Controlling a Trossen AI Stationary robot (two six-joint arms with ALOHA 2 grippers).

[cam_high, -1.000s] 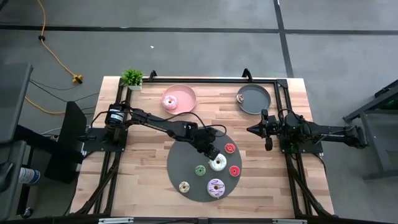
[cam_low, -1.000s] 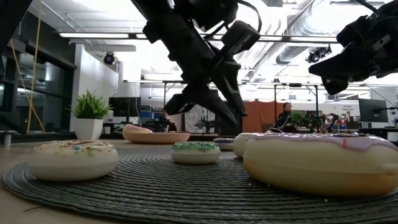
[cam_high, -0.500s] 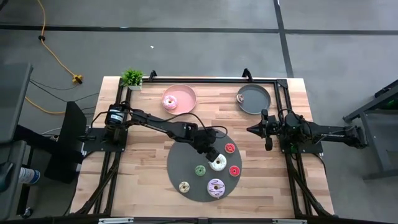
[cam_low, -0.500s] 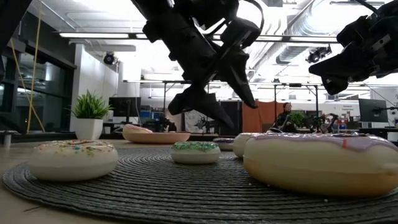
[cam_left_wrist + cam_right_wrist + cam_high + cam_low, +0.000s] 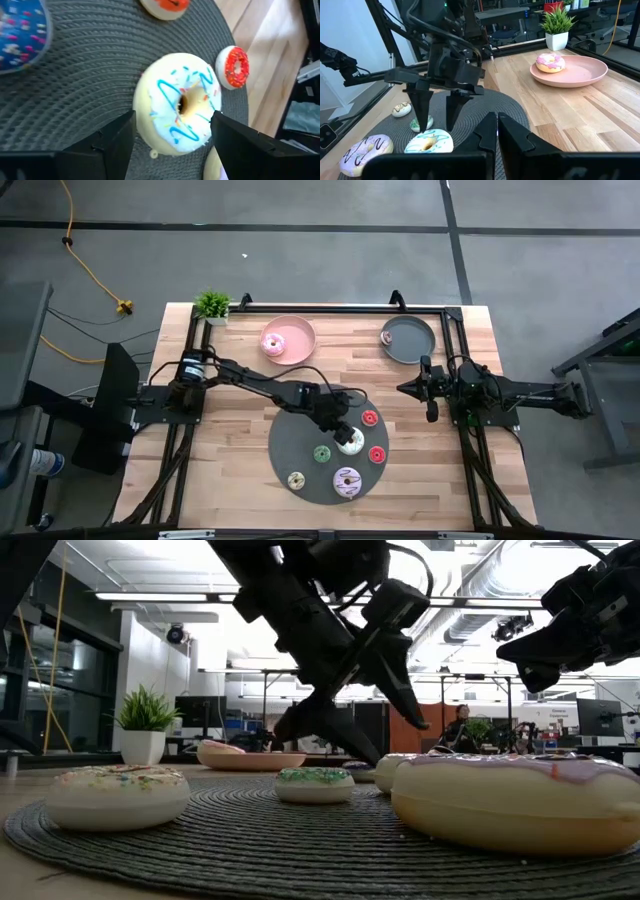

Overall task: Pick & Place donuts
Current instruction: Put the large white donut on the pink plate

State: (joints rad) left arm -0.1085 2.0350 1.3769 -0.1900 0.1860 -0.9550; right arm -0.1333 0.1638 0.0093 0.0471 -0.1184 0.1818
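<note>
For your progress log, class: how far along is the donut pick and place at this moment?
Done: one pink donut lies on the pink plate, and a small one on the grey plate.

In hand: the left gripper, open, straddles the white donut without lifting it.

Left: six donuts remain on the dark mat. The right gripper, shut, waits off the mat.

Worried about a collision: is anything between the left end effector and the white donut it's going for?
Nothing visible. The left end effector is open with its fingers either side of the white donut, and the neighbouring red donut sits clear.
</note>
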